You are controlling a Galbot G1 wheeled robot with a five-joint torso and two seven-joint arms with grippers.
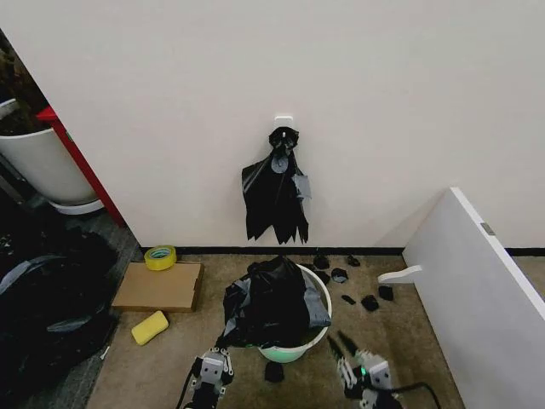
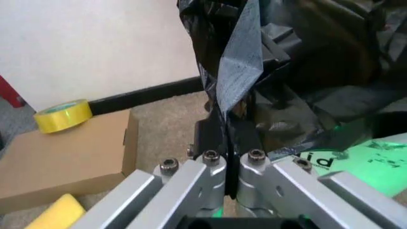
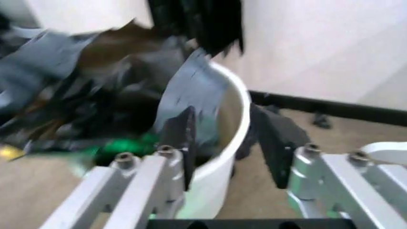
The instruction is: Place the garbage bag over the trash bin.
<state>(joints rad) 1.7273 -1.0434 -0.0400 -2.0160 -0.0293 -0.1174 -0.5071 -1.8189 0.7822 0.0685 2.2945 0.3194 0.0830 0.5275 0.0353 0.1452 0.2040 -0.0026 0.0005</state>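
While the trash bin [image 1: 317,332] stands on the carpet near the wall, the garbage bag [image 1: 271,302] lies bunched over its mouth and left rim. The left gripper [image 2: 227,138] has its fingers pinched together on a fold of the bag. The right gripper [image 3: 226,140] is just to the right of the bin's rim, fingers spread apart, holding nothing.

Wall: a plain off-white wall [image 1: 170,102] with a black baseboard [image 1: 255,250] ran along its foot.
Floor: tan carpet [image 1: 153,371].
Furniture: a white board [image 1: 477,298] leaned at the right.
Left edge: a white planter pot [image 1: 38,166] stood beside a red post [image 1: 81,162].
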